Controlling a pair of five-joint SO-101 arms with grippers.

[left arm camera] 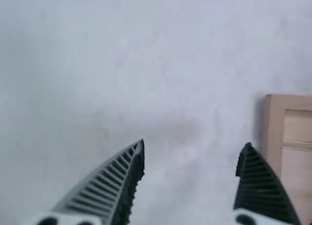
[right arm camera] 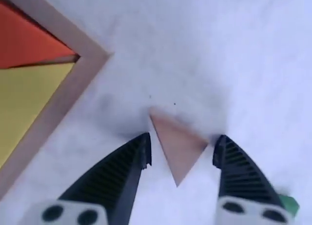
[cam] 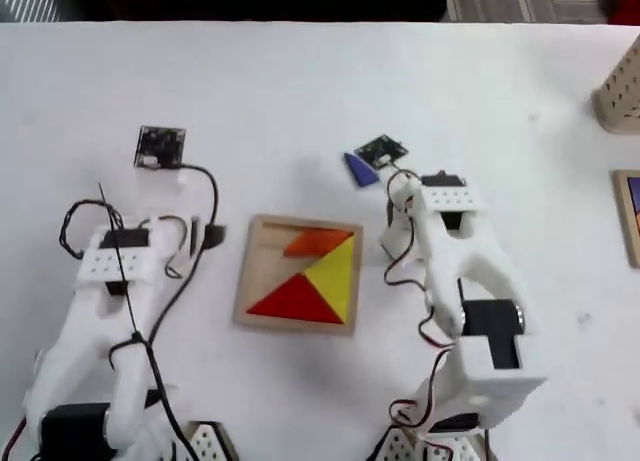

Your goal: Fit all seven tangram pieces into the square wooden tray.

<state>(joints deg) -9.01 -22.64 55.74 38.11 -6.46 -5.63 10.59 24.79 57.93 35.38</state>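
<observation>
While 3 pieces, a red triangle (cam: 295,299), a yellow triangle (cam: 337,271) and an orange piece (cam: 315,243), already lie in the square wooden tray (cam: 243,281) at mid-table, a small pale pink triangular piece (right arm camera: 180,149) lies flat on the white table (cam: 300,91) just beside a tray corner. The right gripper (right arm camera: 183,138) straddles this piece with jaws spread, seemingly set for a pinch. The left gripper (left arm camera: 193,144), likewise spread and empty, hovers over bare table beside the tray's opposite edge. No legible writing shows on tray or pieces.

White arms (cam: 100,311) — dark ribbed jaws, black and red cables (cam: 213,196).
</observation>
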